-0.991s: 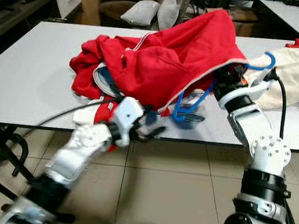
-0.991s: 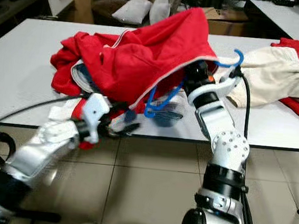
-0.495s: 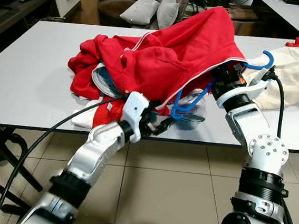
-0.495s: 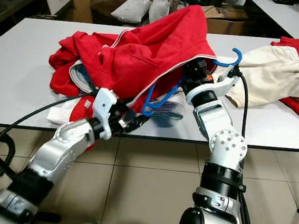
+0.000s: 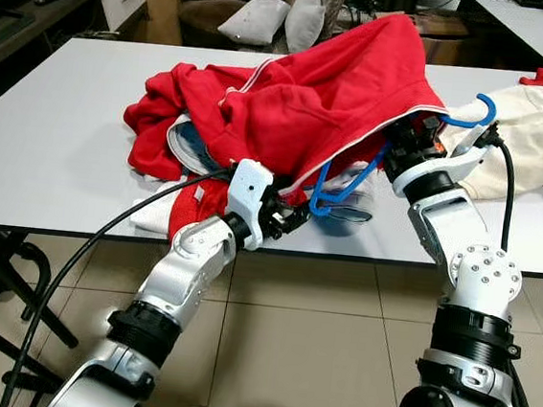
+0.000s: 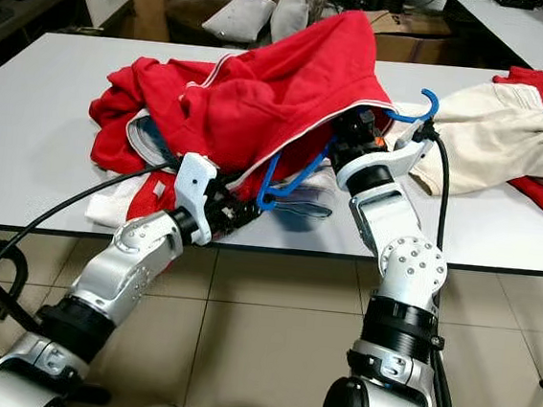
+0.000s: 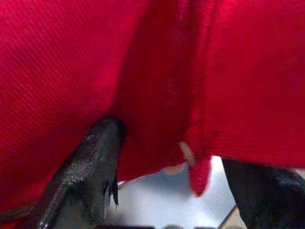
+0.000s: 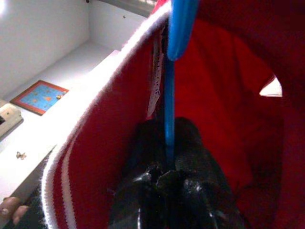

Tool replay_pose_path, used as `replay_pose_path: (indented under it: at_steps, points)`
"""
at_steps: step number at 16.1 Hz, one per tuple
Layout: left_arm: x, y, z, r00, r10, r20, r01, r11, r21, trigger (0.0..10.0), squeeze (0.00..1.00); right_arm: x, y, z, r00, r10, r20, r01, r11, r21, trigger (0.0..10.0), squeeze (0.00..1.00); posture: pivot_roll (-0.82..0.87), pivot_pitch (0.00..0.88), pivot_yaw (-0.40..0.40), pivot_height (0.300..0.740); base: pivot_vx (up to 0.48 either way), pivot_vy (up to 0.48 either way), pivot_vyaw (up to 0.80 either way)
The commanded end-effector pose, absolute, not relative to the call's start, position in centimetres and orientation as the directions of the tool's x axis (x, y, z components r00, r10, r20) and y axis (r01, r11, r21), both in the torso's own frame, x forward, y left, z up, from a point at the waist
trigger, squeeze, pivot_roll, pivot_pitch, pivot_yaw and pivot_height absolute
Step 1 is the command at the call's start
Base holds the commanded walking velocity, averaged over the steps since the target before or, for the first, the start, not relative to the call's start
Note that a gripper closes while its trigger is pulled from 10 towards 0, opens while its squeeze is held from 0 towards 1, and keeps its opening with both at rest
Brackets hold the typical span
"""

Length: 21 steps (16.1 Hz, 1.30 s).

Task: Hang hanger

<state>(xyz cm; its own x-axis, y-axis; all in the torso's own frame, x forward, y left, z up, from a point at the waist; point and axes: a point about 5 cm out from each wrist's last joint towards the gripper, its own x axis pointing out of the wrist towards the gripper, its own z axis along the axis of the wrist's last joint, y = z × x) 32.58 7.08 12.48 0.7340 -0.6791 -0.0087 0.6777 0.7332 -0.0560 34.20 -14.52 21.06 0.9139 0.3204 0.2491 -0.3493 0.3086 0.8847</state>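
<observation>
- Right gripper fingers are closed on the blue hanger, raised inside the red garment above the worktop.
- Left gripper fingers are spread around the garment's hem, not yet pinching.
- Risk: fabric may slide off the hanger if the hem slips.

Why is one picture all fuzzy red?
In the left wrist view the red garment lies so close that it blurs, with one finger soft too. The right wrist view is darker inside the garment; the blue hanger stays fairly sharp. Both eye views are clear.
</observation>
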Motion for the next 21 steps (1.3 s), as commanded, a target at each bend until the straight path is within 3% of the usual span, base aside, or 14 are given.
replay_pose_path:
  at_steps: [1,14,21]
  points:
    - [33.0,7.4,12.9,0.741,-0.671,0.005,0.671,0.741,-0.041,0.0,0.00,34.2,-14.8,22.3,0.905,0.296,0.305,-0.391,0.298,0.871,10.0,0.00,0.00,0.000,0.069,0.740,0.000,0.000,0.00]
    - [32.3,8.3,13.4,0.700,-0.712,0.059,0.714,0.696,-0.078,0.0,0.00,34.6,-15.2,22.1,0.920,0.264,0.288,-0.366,0.325,0.872,10.0,0.00,0.01,0.000,0.066,0.740,0.000,0.000,0.00]
    - [30.0,10.3,15.6,0.588,-0.809,0.025,0.808,0.588,0.045,0.0,0.00,37.1,-15.8,20.9,0.977,0.121,0.177,-0.210,0.382,0.900,10.0,0.00,0.04,0.000,0.061,0.740,0.000,0.000,0.00]
